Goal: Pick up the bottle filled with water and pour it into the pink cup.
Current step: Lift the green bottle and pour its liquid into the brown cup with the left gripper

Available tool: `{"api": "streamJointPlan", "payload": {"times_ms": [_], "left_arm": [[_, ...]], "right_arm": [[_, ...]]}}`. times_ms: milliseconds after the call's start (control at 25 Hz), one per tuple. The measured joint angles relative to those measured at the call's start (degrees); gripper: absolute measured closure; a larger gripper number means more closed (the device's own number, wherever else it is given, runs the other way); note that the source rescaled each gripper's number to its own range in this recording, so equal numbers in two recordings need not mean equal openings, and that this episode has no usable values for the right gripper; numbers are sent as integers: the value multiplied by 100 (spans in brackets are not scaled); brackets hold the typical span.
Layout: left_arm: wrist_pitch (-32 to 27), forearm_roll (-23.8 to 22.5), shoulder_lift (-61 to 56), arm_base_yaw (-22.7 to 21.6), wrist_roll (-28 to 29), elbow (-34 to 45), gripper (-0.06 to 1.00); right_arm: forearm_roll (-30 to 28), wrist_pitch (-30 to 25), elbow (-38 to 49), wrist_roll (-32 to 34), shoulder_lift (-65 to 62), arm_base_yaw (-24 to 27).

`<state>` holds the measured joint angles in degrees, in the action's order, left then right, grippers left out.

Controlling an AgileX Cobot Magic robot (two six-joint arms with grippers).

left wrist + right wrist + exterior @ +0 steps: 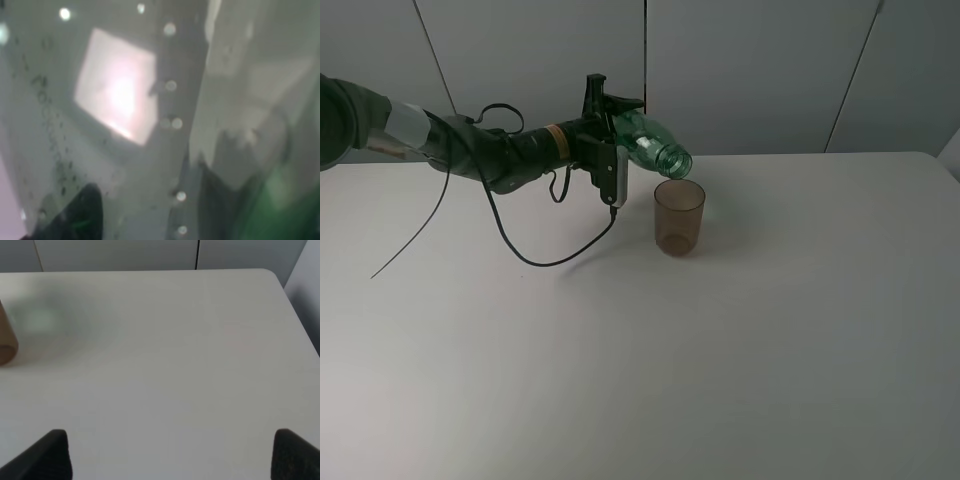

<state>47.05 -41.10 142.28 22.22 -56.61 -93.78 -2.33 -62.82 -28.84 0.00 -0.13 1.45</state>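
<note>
The green bottle point(650, 143) hangs tilted steeply, with its open mouth pointing down right, just above the rim of the pink cup point(678, 218). My left gripper point(616, 140) is shut on the bottle's lower body, rolled sideways. The cup stands upright on the white table point(770, 330). In the left wrist view the bottle point(150, 150) fills the picture as a blurred clear wall with droplets. The right wrist view shows my right gripper point(170, 455) open and empty over bare table, with the cup point(6, 342) at the picture's edge. No stream of water can be made out.
A black cable point(550, 262) loops from the left arm to the left gripper, over the table. The table's back edge point(800, 155) meets grey wall panels. A faint green glow point(40, 320) lies on the tabletop near the cup.
</note>
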Motion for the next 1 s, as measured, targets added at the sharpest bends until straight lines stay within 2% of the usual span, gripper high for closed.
{"api": "streamJointPlan", "payload": {"times_ms": [440,1000], "left_arm": [[-150,22,9,9,-335,-108,92],[-175,22,9,9,-399,-224,92]], "right_arm": [[0,0,0,0,0,0],[0,0,0,0,0,0]]}}
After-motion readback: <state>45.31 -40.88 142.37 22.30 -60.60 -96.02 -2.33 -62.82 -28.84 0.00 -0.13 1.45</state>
